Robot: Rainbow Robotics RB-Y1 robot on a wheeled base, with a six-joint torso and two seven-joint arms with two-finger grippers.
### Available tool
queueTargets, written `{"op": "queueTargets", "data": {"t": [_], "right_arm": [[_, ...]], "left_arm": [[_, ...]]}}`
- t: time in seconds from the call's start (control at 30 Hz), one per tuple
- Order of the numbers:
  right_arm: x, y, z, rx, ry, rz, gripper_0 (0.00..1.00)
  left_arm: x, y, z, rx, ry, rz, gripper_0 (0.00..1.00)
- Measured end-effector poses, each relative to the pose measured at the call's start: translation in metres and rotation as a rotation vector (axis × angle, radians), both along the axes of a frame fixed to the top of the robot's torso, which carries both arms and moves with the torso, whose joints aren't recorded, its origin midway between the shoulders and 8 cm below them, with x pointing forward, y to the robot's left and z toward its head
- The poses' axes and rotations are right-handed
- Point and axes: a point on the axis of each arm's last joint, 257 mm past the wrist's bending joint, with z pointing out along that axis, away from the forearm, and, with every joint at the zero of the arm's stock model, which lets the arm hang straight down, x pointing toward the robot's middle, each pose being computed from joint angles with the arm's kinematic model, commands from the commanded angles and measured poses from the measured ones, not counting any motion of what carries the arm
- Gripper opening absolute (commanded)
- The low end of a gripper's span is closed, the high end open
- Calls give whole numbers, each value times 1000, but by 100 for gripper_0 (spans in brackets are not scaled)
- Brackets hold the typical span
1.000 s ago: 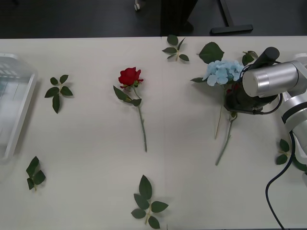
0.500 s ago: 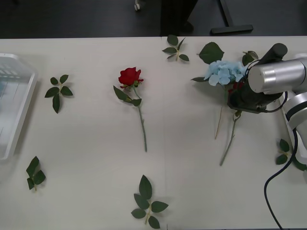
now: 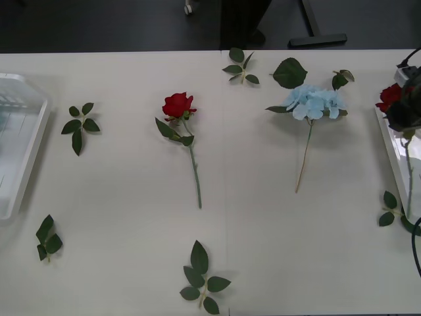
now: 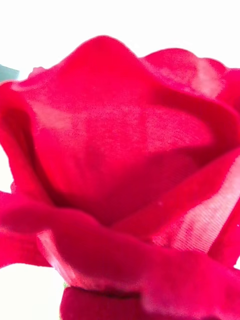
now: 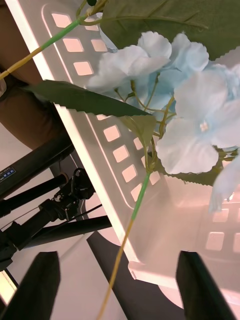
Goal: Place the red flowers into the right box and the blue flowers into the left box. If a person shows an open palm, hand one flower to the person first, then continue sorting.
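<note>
Red flowers are the matter in hand: one red rose (image 3: 389, 96) hangs at the far right edge of the front view, its stem trailing down over the rim of the right box (image 3: 388, 148). We judge it is being carried to that box by the right end effector, whose fingers are closed on the rose. The next move calls for lowering the rose inside the rim and letting go. A second red rose (image 3: 178, 105) lies mid-desk (image 3: 118, 217), and a blue hydrangea (image 3: 314, 101) lies right of it, well apart; loose leaf sprigs (image 3: 80, 125) are scattered about.

The right wrist view gives what the front view cannot: the carried rose's petals (image 4: 120, 175) at close range. The left wrist view shows the left end effector (image 5: 117, 282), fingers spread and empty, above the left box (image 5: 90, 145), where blue hydrangeas (image 5: 170, 100) already rest. The front view shows that box's rim (image 3: 29, 158) at the desk's left edge.
</note>
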Motion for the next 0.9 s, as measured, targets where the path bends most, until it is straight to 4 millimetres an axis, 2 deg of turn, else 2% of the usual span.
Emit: {"op": "queueTargets", "data": {"t": [0.07,0.13,0.23,0.33,0.5,0.57,0.67,0.83,0.87,0.9], "right_arm": [[-5,-28,14,-74,10,26,0],[-11,-56,28,-158,22,49,0],[-16,-96,49,-289,24,30,0],[-13,-124,65,-394,-2,3,0],[11,-150,57,-434,-119,8,0],[13,-160,47,-447,-131,2,0],[14,-160,32,-443,-133,5,0],[21,-149,22,-449,-139,28,0],[22,-148,21,-450,-138,30,2],[22,-147,20,-451,-137,31,9]], "left_arm": [[0,-2,-1,-11,-1,-1,100],[2,-12,-8,-64,-6,-5,100],[5,-38,-18,-182,-17,-16,100],[5,-69,-21,-293,-4,-33,100],[21,-128,-5,-427,-38,-128,100],[24,-147,-1,-461,-45,-159,100],[29,-172,6,-501,-70,-174,100],[31,-215,6,-746,-179,53,100],[31,-223,4,-799,-197,103,100],[32,-231,3,-835,-207,129,100]]}}
